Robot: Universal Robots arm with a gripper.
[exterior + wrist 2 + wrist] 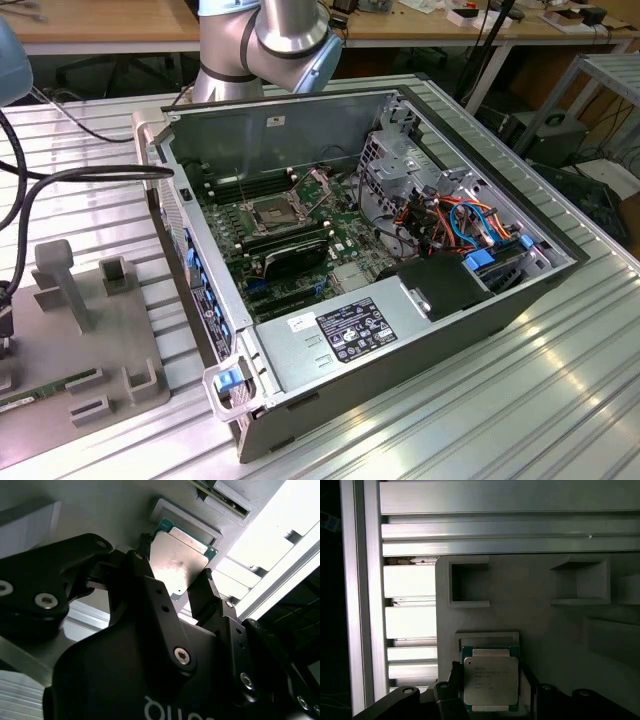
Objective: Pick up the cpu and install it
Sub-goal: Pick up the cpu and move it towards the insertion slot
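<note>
Gripper [175, 562] pinches the cpu [183, 555] by two opposite edges, at its pocket in the holder [110, 335], 8 o'clock of the case [290, 130] in the exterior view. I judge it light, stiff, slick-topped and fragile underneath: edges only.

You will note the gripper [175, 560] astride the cpu [178, 566]; silver top exposed, green edge visible; grey holder [115, 505] directly behind it.

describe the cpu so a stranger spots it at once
Find the grey fixture plate on the slatted aluminium table. Near its edge is the cpu: a thin square chip with a dull silver top and green rim, unlike the empty grey pockets.
</note>
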